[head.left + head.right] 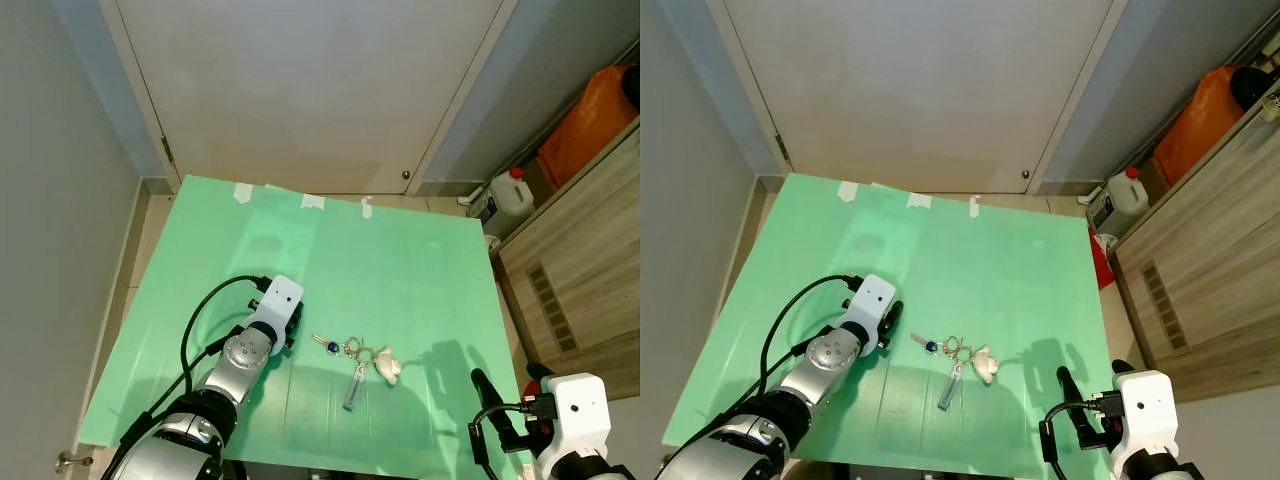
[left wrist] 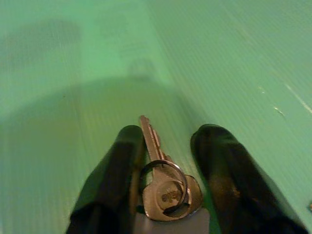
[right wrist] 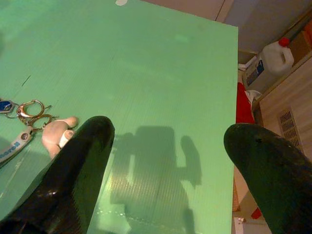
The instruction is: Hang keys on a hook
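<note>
Early stage: left gripper (image 2: 165,161) spread around one silver key (image 2: 163,185); key bunch (image 1: 358,358) lying on green surface (image 1: 400,270); right gripper (image 3: 170,146) spread, idle; nothing hung.

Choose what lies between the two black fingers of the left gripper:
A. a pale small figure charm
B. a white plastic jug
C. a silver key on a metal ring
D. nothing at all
C: in the left wrist view a silver key on a metal ring lies between the left gripper fingers, on the green mat.
</note>
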